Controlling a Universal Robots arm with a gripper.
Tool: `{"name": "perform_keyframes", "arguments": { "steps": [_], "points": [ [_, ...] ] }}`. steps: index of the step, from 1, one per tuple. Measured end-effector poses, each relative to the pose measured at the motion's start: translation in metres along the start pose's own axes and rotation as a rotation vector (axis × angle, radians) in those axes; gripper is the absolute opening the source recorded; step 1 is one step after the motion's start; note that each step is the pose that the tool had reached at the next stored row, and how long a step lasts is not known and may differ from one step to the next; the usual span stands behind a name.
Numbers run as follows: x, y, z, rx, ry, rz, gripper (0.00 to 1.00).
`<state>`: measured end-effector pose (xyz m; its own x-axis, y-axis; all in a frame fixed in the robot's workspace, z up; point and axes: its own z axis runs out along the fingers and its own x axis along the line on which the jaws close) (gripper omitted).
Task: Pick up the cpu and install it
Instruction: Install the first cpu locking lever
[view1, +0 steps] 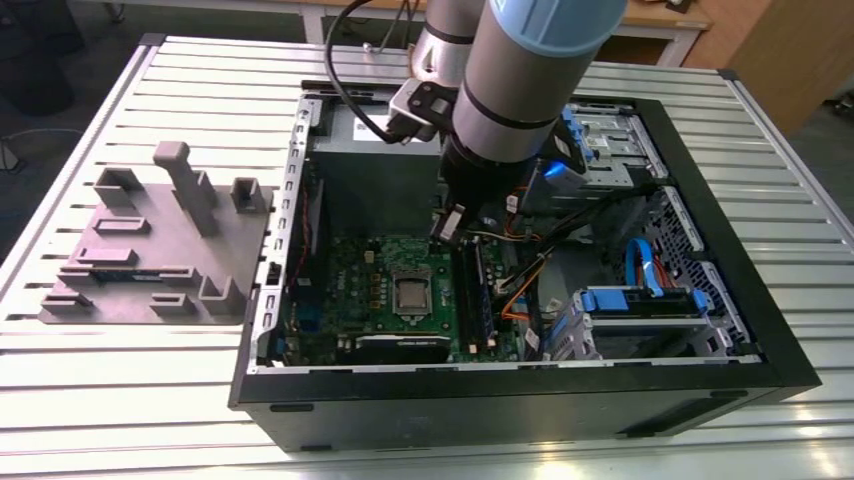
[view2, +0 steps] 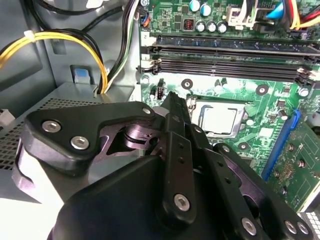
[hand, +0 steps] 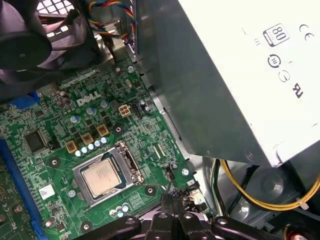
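Note:
The cpu (view1: 412, 294) is a small square chip with a silvery top, lying flat in its socket on the green motherboard (view1: 354, 290) inside the open computer case. It also appears in both wrist views (view2: 220, 119) (hand: 103, 177). My gripper (view1: 447, 228) hangs a little above the board, off to the side of the socket toward the power supply. Its black fingers meet at a narrow tip in both wrist views (view2: 172, 100) (hand: 171, 196). It is shut with nothing in it and does not touch the cpu.
A grey power supply box (hand: 240, 75) with a white label stands close beside the gripper. Yellow and black cables (view2: 60, 37) run past it. Memory slots (view2: 230, 50) lie on one side of the socket. Blue drive brackets (view1: 641, 300) fill the exterior view's right, and a grey fixture block (view1: 160, 250) lies outside the case.

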<state>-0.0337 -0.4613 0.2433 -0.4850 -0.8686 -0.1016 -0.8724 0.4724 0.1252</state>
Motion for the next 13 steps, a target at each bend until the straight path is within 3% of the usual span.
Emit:
{"name": "perform_keyframes", "arguments": {
  "steps": [13],
  "points": [
    [-0.0071, 0.0037, 0.0014, 0.0000, 0.0003, -0.001, 0.10]
  ]
}}
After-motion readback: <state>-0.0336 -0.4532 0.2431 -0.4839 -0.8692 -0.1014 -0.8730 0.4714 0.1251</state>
